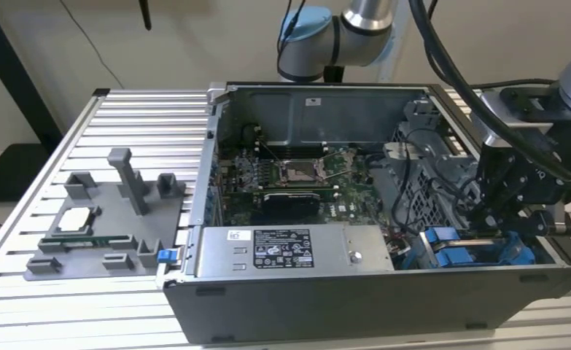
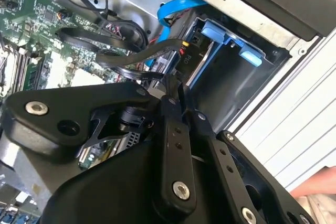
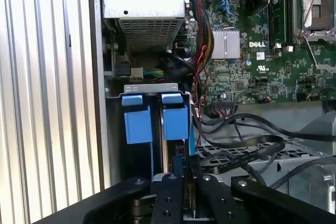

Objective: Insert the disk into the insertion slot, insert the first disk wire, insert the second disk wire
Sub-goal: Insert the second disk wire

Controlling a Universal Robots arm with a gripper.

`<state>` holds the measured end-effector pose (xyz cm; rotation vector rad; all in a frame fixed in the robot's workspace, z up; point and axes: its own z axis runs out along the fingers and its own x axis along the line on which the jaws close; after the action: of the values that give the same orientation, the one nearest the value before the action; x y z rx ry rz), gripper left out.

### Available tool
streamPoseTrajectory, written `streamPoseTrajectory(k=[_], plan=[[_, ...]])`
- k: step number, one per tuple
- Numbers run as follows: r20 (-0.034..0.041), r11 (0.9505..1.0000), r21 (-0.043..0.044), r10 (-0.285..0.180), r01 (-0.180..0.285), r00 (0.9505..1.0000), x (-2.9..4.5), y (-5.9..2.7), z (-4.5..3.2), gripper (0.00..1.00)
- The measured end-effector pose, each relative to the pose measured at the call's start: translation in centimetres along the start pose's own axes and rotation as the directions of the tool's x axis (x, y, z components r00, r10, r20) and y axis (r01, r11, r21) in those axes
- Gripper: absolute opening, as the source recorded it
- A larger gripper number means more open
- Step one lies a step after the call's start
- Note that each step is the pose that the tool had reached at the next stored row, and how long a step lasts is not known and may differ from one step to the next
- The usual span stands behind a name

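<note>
First wrist view shows you the hand (image 3: pixel 188 184) clenched nearly closed just above the blue carrier tabs (image 3: pixel 156 116) in the insertion slot (image 3: pixel 157 145).

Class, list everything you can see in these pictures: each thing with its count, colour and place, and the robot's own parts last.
Open grey metal computer case: one, on the ribbed table.
Green motherboard: one, inside the case.
Grey labelled power-supply box: one, at the case's near wall.
Blue plastic carrier tabs: two, side by side in the drive cage.
Flat black cables: several, beside the cage.
Grey plastic fixture: one, on the exterior view's left.
Black gripper: one, over the blue carriers.
</note>
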<state>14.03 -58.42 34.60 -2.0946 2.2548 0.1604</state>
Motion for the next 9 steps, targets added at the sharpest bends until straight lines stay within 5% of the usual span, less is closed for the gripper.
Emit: streamPoseTrajectory(k=[9], plan=[[0.0003,1.0,0.0,0.0,0.0,1.0,0.01,-0.05,0.15,0.0]])
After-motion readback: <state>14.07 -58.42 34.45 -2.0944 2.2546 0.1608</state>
